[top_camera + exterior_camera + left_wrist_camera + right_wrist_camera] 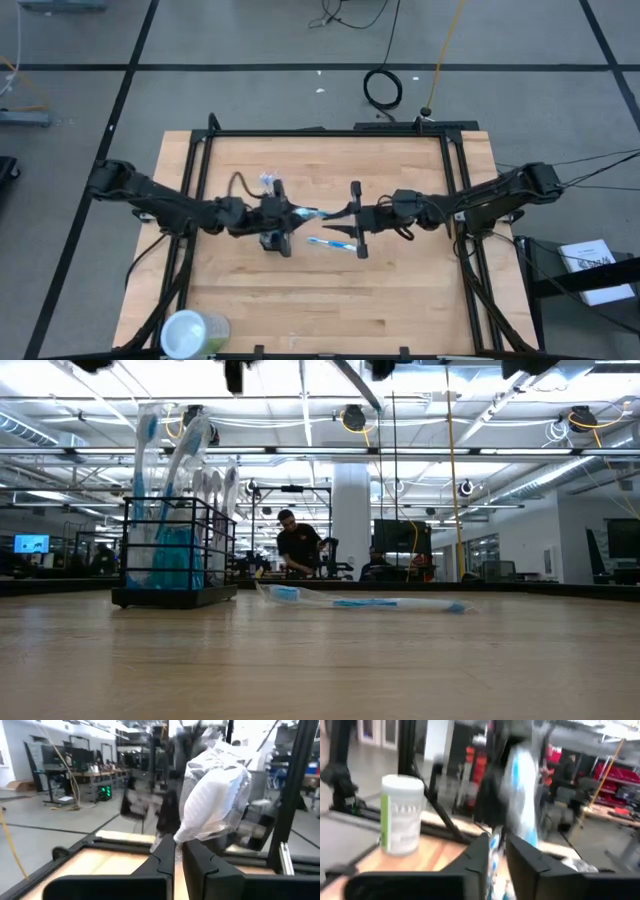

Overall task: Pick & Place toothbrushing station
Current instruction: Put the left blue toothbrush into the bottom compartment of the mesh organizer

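Two dark six-joint robot arms reach in high from opposite sides of the table and meet near its middle, wrists roughly level. The left arm's two-finger gripper [283,213] has its dark fingers [165,857] pressed together on a plastic-wrapped toothbrush [215,800]. The right arm's two-finger gripper [352,214] faces it, just beside, fingers [480,857] slightly parted around the wrapped toothbrush's other end.

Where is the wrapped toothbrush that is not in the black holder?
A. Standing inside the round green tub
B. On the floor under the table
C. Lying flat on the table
C: in the low view the wrapped toothbrush lies flat on the wooden table, beside the black holder with the other brushes standing in it.
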`<action>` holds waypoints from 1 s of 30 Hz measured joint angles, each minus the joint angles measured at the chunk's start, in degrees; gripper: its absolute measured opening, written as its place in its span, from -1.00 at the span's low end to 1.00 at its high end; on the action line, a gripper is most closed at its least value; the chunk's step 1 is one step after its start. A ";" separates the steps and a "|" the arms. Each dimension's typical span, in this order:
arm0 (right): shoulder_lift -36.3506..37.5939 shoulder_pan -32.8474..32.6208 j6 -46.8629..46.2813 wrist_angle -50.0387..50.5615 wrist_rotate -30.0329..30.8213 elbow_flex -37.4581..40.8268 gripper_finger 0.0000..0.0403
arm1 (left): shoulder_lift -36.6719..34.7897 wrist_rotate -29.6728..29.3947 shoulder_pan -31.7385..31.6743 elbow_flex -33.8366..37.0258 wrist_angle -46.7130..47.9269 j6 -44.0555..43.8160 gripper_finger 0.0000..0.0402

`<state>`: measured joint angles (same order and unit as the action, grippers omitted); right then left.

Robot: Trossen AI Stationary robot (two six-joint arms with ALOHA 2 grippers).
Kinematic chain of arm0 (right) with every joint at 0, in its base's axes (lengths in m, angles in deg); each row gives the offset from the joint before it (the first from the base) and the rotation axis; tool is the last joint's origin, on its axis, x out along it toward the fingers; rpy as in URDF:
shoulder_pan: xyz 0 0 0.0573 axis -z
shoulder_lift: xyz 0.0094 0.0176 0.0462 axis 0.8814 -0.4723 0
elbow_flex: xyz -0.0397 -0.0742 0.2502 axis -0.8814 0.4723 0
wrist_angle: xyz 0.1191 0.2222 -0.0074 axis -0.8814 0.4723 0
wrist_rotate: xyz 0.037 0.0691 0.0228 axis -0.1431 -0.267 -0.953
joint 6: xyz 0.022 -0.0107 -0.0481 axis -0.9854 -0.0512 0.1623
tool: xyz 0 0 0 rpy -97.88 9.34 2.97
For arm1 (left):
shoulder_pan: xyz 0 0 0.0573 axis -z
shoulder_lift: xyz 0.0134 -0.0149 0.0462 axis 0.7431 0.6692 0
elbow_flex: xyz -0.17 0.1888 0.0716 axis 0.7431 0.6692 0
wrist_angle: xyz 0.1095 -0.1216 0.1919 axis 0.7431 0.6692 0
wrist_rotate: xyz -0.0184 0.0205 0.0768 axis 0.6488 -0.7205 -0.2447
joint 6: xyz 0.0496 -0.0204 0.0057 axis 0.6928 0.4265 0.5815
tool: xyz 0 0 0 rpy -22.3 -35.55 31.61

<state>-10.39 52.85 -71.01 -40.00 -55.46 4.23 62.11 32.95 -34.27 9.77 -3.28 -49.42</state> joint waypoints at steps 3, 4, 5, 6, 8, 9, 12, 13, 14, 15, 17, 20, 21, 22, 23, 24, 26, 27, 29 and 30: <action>3.26 -0.04 0.56 6.00 2.60 0.04 -0.51 | -3.80 -3.47 3.09 -0.14 5.15 -0.04 -0.93; 4.62 -0.02 0.16 7.42 3.29 0.04 -0.45 | -5.02 -4.44 4.28 -0.14 7.45 -0.04 -0.92; 5.84 0.03 -0.63 8.41 3.63 -0.01 -0.39 | -6.41 -6.06 5.61 -0.10 10.14 -0.02 -0.91; 6.98 0.07 -1.40 9.83 3.72 -0.10 -0.34 | -7.90 -7.62 6.99 -0.05 12.30 -0.08 -0.91; 9.10 0.04 -2.84 14.04 3.81 -0.05 -0.27 | -11.01 -10.52 9.57 -0.19 16.75 -1.62 -0.94; 9.68 0.04 -3.67 15.50 3.81 -0.03 -0.24 | -12.57 -12.19 10.91 -0.21 20.19 -3.26 -0.94; 11.68 0.02 -5.29 19.57 3.82 -0.01 -0.21 | -16.16 -18.47 15.08 -0.12 30.79 -9.89 -0.94; 11.97 0.04 -5.72 19.90 3.86 -0.05 -0.20 | -17.04 -20.93 16.30 -0.12 33.51 -12.45 -0.94; 12.11 0.07 -6.11 20.49 3.89 -0.03 -0.20 | -17.84 -22.95 17.45 -0.12 36.49 -15.41 -0.94; 12.13 0.07 -6.59 20.59 3.98 0.25 -0.20 | -18.53 -24.26 18.51 -0.12 39.72 -18.46 -0.94; 12.10 0.07 -6.87 19.66 3.98 1.52 -0.22 | -19.16 -25.16 20.11 -0.12 44.89 -24.62 -0.92; 12.13 0.13 -6.92 16.55 4.01 3.65 -0.25 | -19.00 -27.24 21.49 -0.12 50.57 -31.31 -0.93; 12.15 0.29 -6.92 15.04 4.01 4.58 -0.26 | -18.99 -28.11 21.83 -0.12 52.06 -32.86 -0.94; 12.15 0.33 -6.93 13.48 4.03 5.61 -0.27 | -18.99 -28.66 22.06 -0.10 52.85 -34.11 -0.94; 12.13 0.35 -7.00 12.11 4.05 6.61 -0.27 | -19.05 -28.92 22.14 -0.10 53.16 -34.96 -0.94; 12.11 0.35 -7.15 10.52 4.15 7.56 -0.28 | -19.15 -28.92 22.19 -0.10 53.49 -35.51 -0.94; 12.11 0.35 -7.55 6.79 5.06 9.17 -0.29 | -20.00 -28.11 22.19 -0.10 54.45 -35.90 -0.94; 12.15 0.35 -7.72 5.25 5.56 9.86 -0.29 | -20.71 -27.38 22.13 -0.10 54.99 -36.49 -0.94; 12.17 0.48 -7.75 4.14 5.64 10.63 -0.29 | -21.82 -25.76 21.63 -0.10 57.20 -38.74 -0.94; 12.12 0.61 -7.75 4.16 5.58 10.75 -0.29 | -21.98 -25.28 21.37 -0.10 58.84 -40.21 -0.94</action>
<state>1.73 53.45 -78.76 -35.84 -49.88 14.98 40.13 7.67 -12.90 9.67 55.56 -89.63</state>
